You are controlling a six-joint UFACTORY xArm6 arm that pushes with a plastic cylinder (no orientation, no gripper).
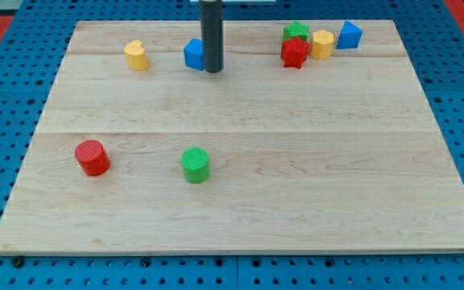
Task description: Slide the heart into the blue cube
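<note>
The rod carries no jaws at all, so nothing here is open, closed or gripping; its lower end, my tip [213,71], sits down on the pale wooden surface [240,209] right against the view's right side of a blue block partly hidden by the rod [192,54]. Whether tip and block actually touch cannot be told from this angle, but they are at least just beside each other.

Taking that blue block as the landmark: the yellow heart-shaped block [136,55] lies to its view's left, near but apart, on roughly the same line. Well off to the landmark's view's right there is a cluster: a red star-shaped block [294,52], a green block behind it [296,31], a yellow block [321,44], and a second blue block, triangular. Towards the view's bottom of the landmark stand a red cylinder [93,157] and a green cylinder [195,164].

The tip looks to be on the wrong side for this push. Judging from the layout, it wants to swing round the landmark, skirting it without nudging it, settle on the heart's far view's left flank, and press through the heart's middle. An off-centre contact would likely spin the heart and send it wide.
</note>
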